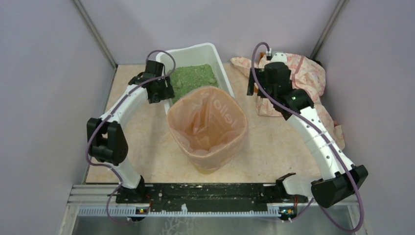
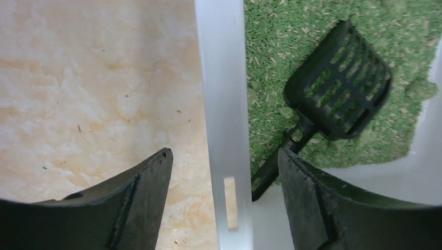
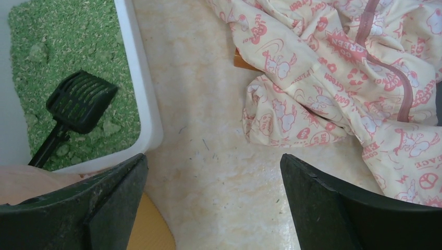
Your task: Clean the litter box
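From above, the bag-lined bin (image 1: 208, 128) stands at frame centre just past the arm bases. The white litter box (image 1: 221, 68) is right behind it, and a printed cloth (image 1: 306, 73) is heaped at upper right. That view shows the green litter (image 1: 193, 78), but the black scoop (image 2: 338, 89) shows only in the two wrist views.

The left gripper (image 2: 224, 152) is spread wide and empty. Its fingers straddle the box's wall, one over the table (image 2: 94, 78) and one over the box's inside. The scoop lies on the litter at the right of that frame with its long axis diagonal: slotted head to the upper right, handle running down-left to the white inner wall.

The right gripper (image 3: 213, 156) is also spread and holds nothing, over bare table between box and cloth. There the scoop sits at left, head again to the upper right, handle running down-left toward the bag's rim.
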Motion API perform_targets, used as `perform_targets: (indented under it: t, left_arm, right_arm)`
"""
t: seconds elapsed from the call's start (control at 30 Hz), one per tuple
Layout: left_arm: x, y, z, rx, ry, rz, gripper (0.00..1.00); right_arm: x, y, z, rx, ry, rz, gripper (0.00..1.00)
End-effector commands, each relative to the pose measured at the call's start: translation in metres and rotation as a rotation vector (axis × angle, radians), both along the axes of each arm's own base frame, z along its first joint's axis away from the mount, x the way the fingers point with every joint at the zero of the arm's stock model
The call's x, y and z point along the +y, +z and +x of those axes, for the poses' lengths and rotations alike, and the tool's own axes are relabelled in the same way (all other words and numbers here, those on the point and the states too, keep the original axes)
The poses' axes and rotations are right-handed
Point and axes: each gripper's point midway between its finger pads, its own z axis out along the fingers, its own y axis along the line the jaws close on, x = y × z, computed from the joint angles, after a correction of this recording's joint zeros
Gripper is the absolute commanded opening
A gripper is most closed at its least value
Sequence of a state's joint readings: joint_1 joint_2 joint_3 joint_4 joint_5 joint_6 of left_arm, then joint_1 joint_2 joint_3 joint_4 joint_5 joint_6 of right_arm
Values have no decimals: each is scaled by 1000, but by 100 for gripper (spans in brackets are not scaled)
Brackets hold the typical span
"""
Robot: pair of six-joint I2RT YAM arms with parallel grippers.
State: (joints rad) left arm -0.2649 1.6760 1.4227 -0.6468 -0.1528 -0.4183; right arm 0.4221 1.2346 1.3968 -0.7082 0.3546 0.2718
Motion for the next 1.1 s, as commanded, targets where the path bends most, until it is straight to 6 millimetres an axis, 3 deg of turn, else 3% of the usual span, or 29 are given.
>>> perform_targets:
  t: [0.0,0.07,0.17,0.33,0.5,0.6,0.73,0.77,0.83,0.87,1.07]
  left_arm:
    - [14,-15,-9,115,43,71,67]
    - [17,-17,-12,115,49,64,43]
    - [24,-16,-15,86,53,67,20]
    - [59,-28,-31,138,125,127,20]
    - [99,-30,-43,161,231,153,22]
    - [126,-33,-50,179,321,166,26]
    - [139,-33,-56,191,382,172,38]
    - [144,-32,-58,194,409,179,46]
    - [151,-29,-63,197,468,180,91]
    - [154,-29,-64,195,482,161,98]
    - [129,-18,-54,117,450,-4,99]
  right_arm:
    - [8,16,4,-47,23,28,98]
    - [11,15,6,-43,33,29,98]
    - [16,14,7,-38,52,41,98]
    - [30,24,13,-54,100,43,97]
    - [60,60,15,-131,215,5,96]
    - [76,80,14,-171,278,-17,96]
    - [95,85,5,-160,378,-82,96]
    - [102,85,0,-150,411,-101,96]
    - [110,79,-8,-117,462,-132,95]
    - [112,75,-12,-102,484,-152,94]
    - [117,53,-33,-23,563,-170,92]
